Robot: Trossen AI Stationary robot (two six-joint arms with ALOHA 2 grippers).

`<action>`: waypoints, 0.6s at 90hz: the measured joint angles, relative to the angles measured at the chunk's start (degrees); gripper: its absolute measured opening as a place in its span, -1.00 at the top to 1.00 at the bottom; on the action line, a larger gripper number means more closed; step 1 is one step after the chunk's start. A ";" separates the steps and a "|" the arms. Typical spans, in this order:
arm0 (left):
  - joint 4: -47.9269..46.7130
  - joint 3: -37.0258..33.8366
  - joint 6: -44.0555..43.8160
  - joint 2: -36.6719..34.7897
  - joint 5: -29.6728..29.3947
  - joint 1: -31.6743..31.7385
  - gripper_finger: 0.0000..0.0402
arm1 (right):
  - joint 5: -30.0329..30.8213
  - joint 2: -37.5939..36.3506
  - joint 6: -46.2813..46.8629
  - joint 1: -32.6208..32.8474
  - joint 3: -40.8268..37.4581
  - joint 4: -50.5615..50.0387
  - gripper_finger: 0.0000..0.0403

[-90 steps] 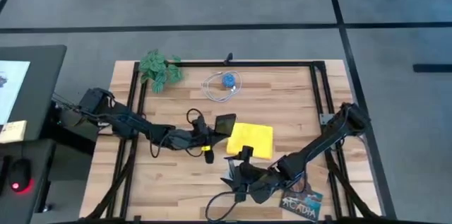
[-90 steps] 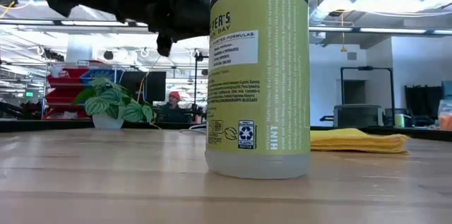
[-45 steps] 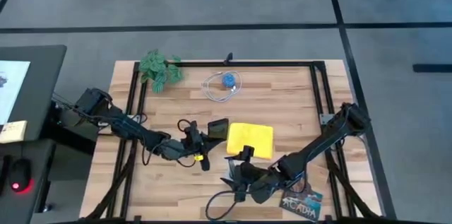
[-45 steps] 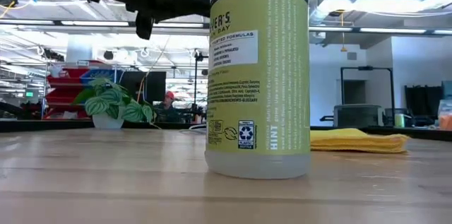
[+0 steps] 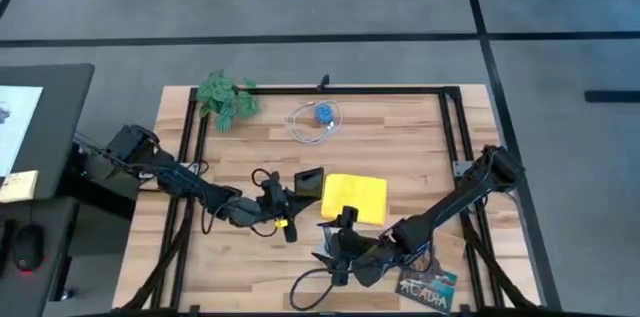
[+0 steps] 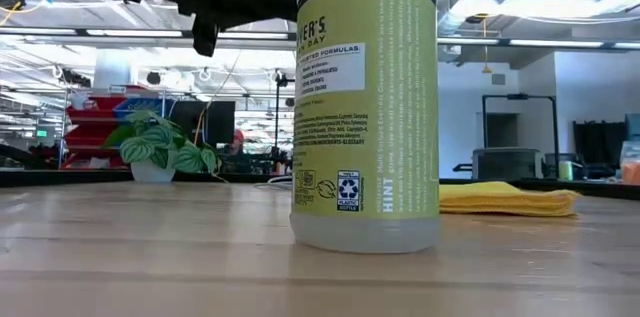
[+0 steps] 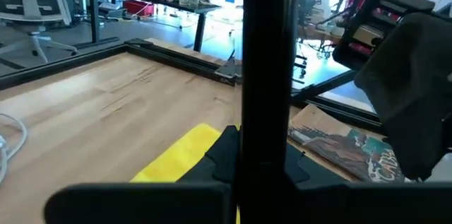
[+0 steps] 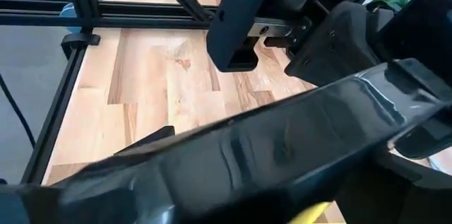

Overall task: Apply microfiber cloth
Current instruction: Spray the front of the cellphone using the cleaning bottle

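The yellow microfiber cloth lies flat on the wooden table, right of centre; it also shows in the low view and the left wrist view. My left gripper is just left of the cloth, shut on a black smartphone. The phone is turned on edge by the cloth's left side. My right gripper waits near the cloth's near edge. A dark glossy bar fills the right wrist view. My left gripper pinches the smartphone between its two fingers, one on each flat face, at the end nearest the wrist. The fingers come level from the table's left. The phone runs on from the fingers edge-on; I cannot tell whether it touches the table.
A tall yellow-green cleaner bottle stands close to the near edge. A leafy plant is at the far left, a coiled cable with a blue piece at the far middle, and an illustrated booklet at the near right. Black frame rails border the table.
My left gripper has drawn back a little toward the table's left and near edges, carrying the smartphone with it. The phone now stands just beside the cloth's left edge. In the last half second nothing has moved.
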 joint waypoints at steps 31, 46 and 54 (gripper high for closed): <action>-0.01 0.00 1.18 0.02 0.00 -0.64 0.94 | 0.64 0.00 -0.02 0.04 0.00 0.00 -0.51; 0.01 0.00 1.22 0.02 0.00 -0.83 0.94 | 0.69 0.00 0.46 0.04 0.00 0.00 -0.43; 0.01 0.00 1.22 0.02 0.00 -0.91 0.94 | 0.73 0.00 0.94 0.04 0.00 0.00 -0.41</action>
